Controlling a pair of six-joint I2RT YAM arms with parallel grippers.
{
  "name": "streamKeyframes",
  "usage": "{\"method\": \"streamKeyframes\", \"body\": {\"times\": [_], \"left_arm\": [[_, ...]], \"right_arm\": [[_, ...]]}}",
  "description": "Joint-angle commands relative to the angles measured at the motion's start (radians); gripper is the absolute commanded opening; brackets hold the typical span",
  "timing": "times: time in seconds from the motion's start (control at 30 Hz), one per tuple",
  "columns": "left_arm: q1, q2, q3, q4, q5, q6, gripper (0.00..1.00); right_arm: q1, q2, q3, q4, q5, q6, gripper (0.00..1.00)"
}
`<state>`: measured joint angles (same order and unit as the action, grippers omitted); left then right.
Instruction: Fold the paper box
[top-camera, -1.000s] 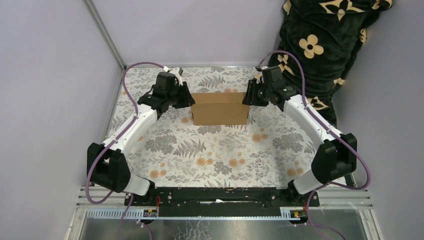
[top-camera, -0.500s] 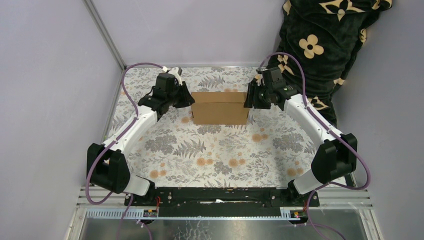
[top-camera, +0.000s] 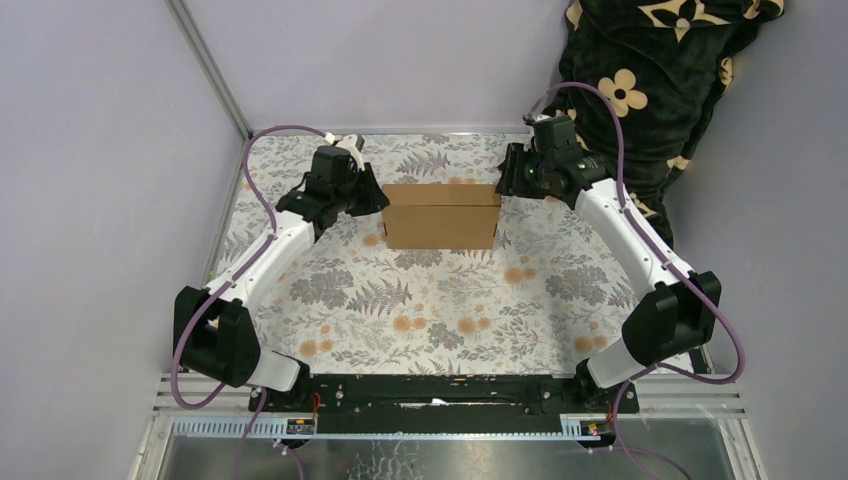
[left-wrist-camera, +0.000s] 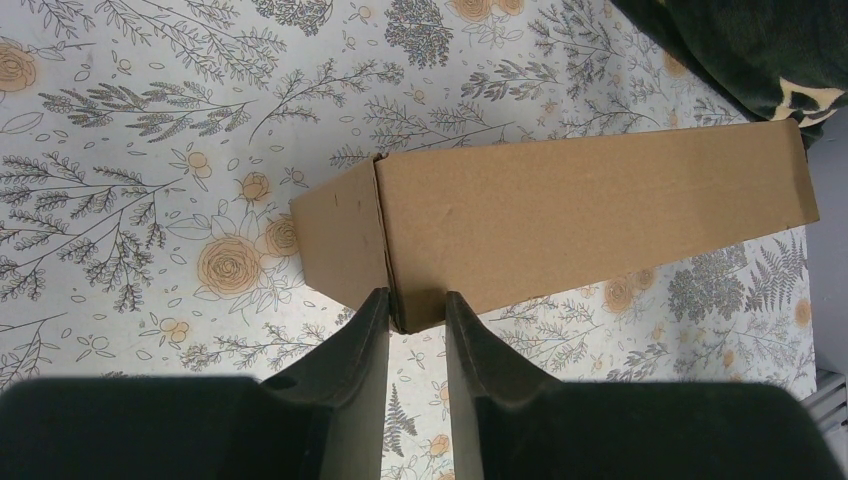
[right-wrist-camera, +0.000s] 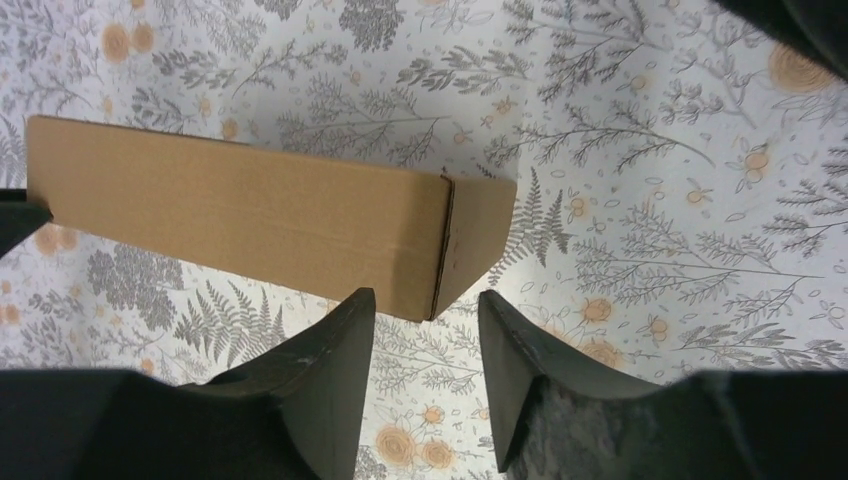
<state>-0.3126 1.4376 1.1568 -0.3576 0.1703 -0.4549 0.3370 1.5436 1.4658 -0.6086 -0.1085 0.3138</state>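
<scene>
Grey floral-print table cloth (top-camera: 430, 310): plain brown corrugated cardboard paper box (top-camera: 441, 215) sits closed at upper centre of the top view.
Left gripper (left-wrist-camera: 415, 297): jaws narrowly parted astride the box's left-end corner, probably steadying it; pinch cannot be told.
Right gripper (right-wrist-camera: 425, 296): half open, empty, clear of the right end.
0 print or labels.

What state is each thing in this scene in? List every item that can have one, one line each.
paper box: folded shut, resting on the floral table.
left hand: fingers close together, straddling a corner at the box's left end; a firm grip cannot be told.
right hand: open, empty, clear of the box's right end.
dark blanket: bunched up at the far right.
</scene>
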Motion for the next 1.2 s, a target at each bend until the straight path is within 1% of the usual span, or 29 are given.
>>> {"method": "streamKeyframes", "body": {"times": [0.0, 0.1, 0.3, 0.43, 0.57, 0.9, 1.0, 1.07, 1.17], "left_arm": [[0.008, 0.045, -0.034, -0.119, -0.068, 0.038, 0.29], [0.008, 0.046, -0.031, -0.118, -0.067, 0.039, 0.29], [0.007, 0.051, -0.028, -0.119, -0.063, 0.039, 0.29], [0.007, 0.051, -0.031, -0.119, -0.062, 0.038, 0.29], [0.007, 0.045, -0.039, -0.114, -0.057, 0.036, 0.28], [0.008, 0.044, -0.041, -0.112, -0.05, 0.035, 0.28], [0.006, 0.042, -0.047, -0.112, -0.051, 0.035, 0.28], [0.007, 0.044, -0.046, -0.112, -0.051, 0.036, 0.28], [0.007, 0.042, -0.045, -0.112, -0.052, 0.036, 0.28]], "right_arm": [[-0.007, 0.026, 0.057, -0.011, 0.044, -0.01, 0.47], [-0.007, 0.038, 0.058, -0.009, 0.043, -0.012, 0.42], [-0.009, 0.056, 0.024, 0.004, 0.02, -0.014, 0.39], [-0.008, 0.055, -0.037, 0.003, 0.024, -0.016, 0.31], [-0.007, 0.038, -0.094, 0.007, 0.047, -0.016, 0.28], [-0.007, 0.064, -0.077, -0.018, 0.014, -0.037, 0.28], [-0.007, 0.03, -0.095, 0.027, -0.012, -0.027, 0.37], [-0.006, 0.018, -0.074, 0.023, -0.021, -0.027, 0.41], [-0.003, 0.016, 0.002, -0.02, -0.019, -0.042, 0.43]]}}
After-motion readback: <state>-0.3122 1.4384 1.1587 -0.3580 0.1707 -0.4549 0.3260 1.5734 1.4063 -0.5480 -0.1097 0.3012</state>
